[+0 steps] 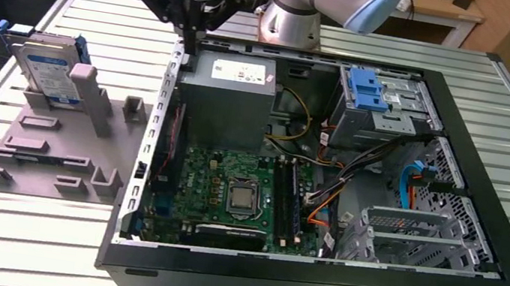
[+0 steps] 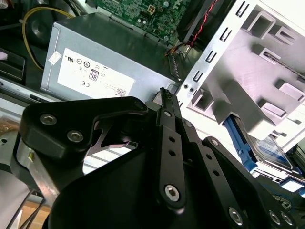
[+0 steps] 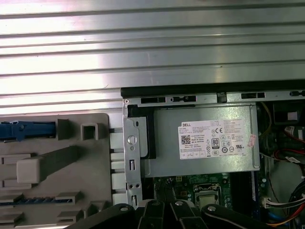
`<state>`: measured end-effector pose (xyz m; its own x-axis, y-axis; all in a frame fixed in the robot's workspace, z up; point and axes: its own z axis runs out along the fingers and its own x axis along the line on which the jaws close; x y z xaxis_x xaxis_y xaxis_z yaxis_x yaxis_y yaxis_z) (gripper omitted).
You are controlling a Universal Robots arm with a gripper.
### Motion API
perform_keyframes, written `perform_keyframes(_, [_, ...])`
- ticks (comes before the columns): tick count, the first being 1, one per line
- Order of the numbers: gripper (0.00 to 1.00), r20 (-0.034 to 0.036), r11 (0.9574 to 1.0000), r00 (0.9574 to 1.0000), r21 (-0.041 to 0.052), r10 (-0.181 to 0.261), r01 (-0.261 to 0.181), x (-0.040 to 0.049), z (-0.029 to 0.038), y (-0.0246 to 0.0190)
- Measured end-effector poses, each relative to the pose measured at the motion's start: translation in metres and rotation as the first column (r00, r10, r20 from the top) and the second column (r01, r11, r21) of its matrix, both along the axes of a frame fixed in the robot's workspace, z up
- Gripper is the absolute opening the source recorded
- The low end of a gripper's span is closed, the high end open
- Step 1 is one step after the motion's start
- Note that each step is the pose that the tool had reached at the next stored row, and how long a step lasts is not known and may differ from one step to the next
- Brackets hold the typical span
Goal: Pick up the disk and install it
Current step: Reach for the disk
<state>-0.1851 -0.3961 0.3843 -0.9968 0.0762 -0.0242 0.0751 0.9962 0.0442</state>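
Note:
The disk (image 1: 48,70), a silver drive with a white-and-blue label in a blue carrier, stands on edge in a grey fixture (image 1: 51,150) on the table, at the exterior view's left of the open computer case (image 1: 487,216). My gripper (image 1: 192,41) hangs over the case's rear corner beside the power supply, well apart from the disk, with its fingers shut on nothing. In the second wrist view the closed fingertips (image 2: 164,94) point toward the power supply (image 2: 105,62), and the disk (image 2: 269,148) lies beyond the fixture. The first wrist view shows the disk's blue carrier (image 3: 21,130) in the fixture.
Inside the case are the grey power supply (image 1: 231,86), the motherboard (image 1: 227,192), loose cables (image 1: 329,192) and a metal drive cage with a blue latch (image 1: 375,99). The slatted metal table (image 1: 29,231) lies all around. The arm's base (image 1: 288,19) stands behind the case.

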Motion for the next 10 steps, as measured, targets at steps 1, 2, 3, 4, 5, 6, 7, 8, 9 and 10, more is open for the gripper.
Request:
perform_keyframes(1, [0.11, 0.0001, 1.0, 1.0, 0.0, 0.0, 0.0, -0.0002, -0.0001, 0.0001])
perform_keyframes(2, [0.11, 0.0, 1.0, 1.0, 0.0, 0.0, 0.0, -0.0003, -0.0002, 0.0002])
perform_keyframes(3, [0.11, 0.0, 1.0, 1.0, 0.0001, 0.0, 0.0, -0.0006, -0.0003, 0.0002])
perform_keyframes(4, [0.11, 0.0001, 1.0, 1.0, 0.0, 0.0, 0.0, -0.0008, -0.0003, 0.0003])
perform_keyframes(5, [0.11, 0.0001, 1.0, 1.0, 0.0002, 0.0, 0.0, -0.0011, -0.0005, 0.0003])
perform_keyframes(6, [0.11, 0.0002, 1.0, 1.0, 0.0002, 0.0, 0.0, -0.0014, -0.0006, 0.0003])
perform_keyframes(7, [0.11, 0.0002, 1.0, 1.0, 0.0003, 0.0, 0.0, -0.0018, -0.0007, 0.0003])
perform_keyframes(8, [0.11, 0.0002, 1.0, 1.0, 0.0003, 0.0, 0.0, -0.002, -0.0008, 0.0004])
perform_keyframes(9, [0.11, 0.0002, 1.0, 1.0, 0.0002, 0.0, 0.0, -0.0023, -0.0008, 0.0003])
perform_keyframes(10, [0.11, 0.0001, 1.0, 1.0, 0.0001, 0.0, 0.0, -0.0024, -0.0008, 0.0003])
